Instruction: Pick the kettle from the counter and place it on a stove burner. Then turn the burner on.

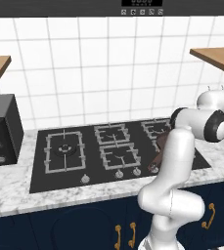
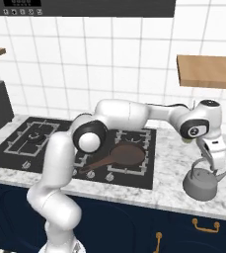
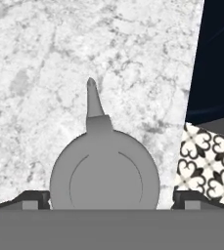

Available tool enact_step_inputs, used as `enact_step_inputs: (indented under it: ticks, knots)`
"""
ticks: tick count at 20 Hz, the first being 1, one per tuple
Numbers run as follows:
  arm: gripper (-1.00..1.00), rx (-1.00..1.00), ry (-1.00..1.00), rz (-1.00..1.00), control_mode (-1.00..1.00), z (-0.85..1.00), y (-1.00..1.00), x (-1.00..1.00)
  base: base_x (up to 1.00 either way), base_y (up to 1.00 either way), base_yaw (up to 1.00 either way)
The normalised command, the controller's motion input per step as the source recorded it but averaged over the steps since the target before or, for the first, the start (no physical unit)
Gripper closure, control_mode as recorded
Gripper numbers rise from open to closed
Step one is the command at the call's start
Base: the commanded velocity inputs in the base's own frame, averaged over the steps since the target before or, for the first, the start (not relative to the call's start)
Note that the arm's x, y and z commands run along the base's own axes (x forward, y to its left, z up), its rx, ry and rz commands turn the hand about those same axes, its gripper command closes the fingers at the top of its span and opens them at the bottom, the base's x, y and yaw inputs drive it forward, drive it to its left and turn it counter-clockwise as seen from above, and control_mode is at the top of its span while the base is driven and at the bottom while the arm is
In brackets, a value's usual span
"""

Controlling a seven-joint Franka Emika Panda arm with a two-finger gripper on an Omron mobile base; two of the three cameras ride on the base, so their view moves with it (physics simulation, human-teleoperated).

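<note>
The jaws stand wide apart, pointing straight down over the kettle, with nothing clamped between them. In the hand view the two dark fingertips sit at the lower corners, one on each side of the kettle's round grey body, and the short spout points toward 12 o'clock. Whether the fingers touch the metal I cannot tell.

In the right base view the kettle rests upright on the tabletop, at about 3 o'clock from the stove and close to the front edge, above the dark navy cabinets. Its thin arched handle rises up to the lowered hand, and its spout sticks out to the right.

The white arm reaches across the stove from the left of that view to the kettle. Beneath its elbow lies a brown long-handled pan on a right-hand burner, its handle running toward 8 o'clock.

In the left base view the large stove burner with its wide square grate sits at the left end of the black cooktop, well apart from the kettle's side. A row of knobs runs along the cooktop's front edge. A dark oven-like box stands on the tabletop at 9 o'clock from the stove. Wooden shelves hang on the white tiled wall.
</note>
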Motion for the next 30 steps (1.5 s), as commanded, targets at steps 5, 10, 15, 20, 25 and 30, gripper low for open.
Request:
enact_step_inputs:
  ticks: [5,10,15,20,25,30]
  knots:
    - [1.00,0.00,0.00,0.00,-1.00,0.00,0.02,0.00,0.00,0.00,0.00]
    - [1.00,0.00,0.00,0.00,-1.00,0.00,0.00,0.00,0.00,0.00,0.00]
    - [1.00,0.00,-0.02,0.00,-1.00,0.02,0.07,-0.16,0.00,0.00,0.00]
    - [1.00,-0.04,-0.07,0.12,-1.00,0.42,0.67,-0.82,0.00,0.00,0.00]
    - [1.00,-0.16,-0.03,0.17,-1.00,0.53,1.00,-0.75,0.00,0.00,0.00]
    - [1.00,-0.21,0.00,0.19,-1.00,0.60,1.00,-0.53,0.00,0.00,0.00]
